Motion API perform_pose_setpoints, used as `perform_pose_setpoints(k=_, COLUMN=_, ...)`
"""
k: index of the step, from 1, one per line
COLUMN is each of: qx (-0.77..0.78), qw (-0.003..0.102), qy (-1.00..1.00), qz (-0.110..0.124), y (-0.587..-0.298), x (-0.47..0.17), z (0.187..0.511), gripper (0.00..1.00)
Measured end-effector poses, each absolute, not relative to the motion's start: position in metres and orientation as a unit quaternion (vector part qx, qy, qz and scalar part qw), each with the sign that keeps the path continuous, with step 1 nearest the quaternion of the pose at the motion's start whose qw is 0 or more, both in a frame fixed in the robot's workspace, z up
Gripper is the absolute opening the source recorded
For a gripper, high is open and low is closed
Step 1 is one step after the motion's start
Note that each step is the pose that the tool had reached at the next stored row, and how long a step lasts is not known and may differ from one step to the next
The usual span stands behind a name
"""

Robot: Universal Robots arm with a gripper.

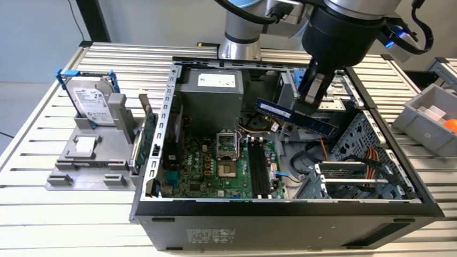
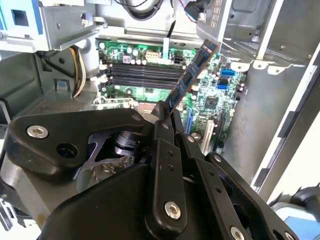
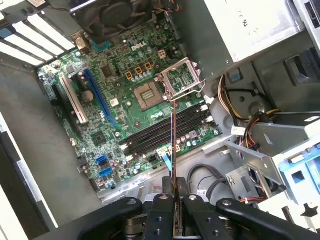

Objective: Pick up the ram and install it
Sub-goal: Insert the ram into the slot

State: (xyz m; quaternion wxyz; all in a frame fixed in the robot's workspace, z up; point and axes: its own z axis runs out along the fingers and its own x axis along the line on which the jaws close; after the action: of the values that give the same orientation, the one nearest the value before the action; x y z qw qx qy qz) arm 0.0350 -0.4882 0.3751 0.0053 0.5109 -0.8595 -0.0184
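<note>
The ram (image 1: 296, 117) is a long blue-and-dark stick held in the air over the open computer case (image 1: 400, 176), tilted down toward the exterior view's right. My gripper (image 1: 311, 95) is shut on it from above. In the second wrist view the ram (image 2: 192, 76) juts out from between the black fingers (image 2: 164, 131) above the green motherboard (image 2: 220, 97). In the first wrist view the ram (image 3: 173, 145) shows edge-on, hanging over the dark memory slots (image 3: 165, 129) beside the processor socket (image 3: 180, 80).
A silver hard drive (image 1: 93, 101) in a blue frame stands on a grey holder at the exterior view's left. A green card (image 1: 149, 140) leans beside the case. A grey bin (image 1: 428, 115) sits at the exterior view's right. Cables (image 1: 357, 160) and a drive cage crowd the case.
</note>
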Motion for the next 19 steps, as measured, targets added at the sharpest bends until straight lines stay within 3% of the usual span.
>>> perform_pose_setpoints(k=19, qx=0.437, qw=0.004, qy=-0.899, qz=-0.019, y=-0.4882, x=0.0350, z=0.3745, gripper=0.00)
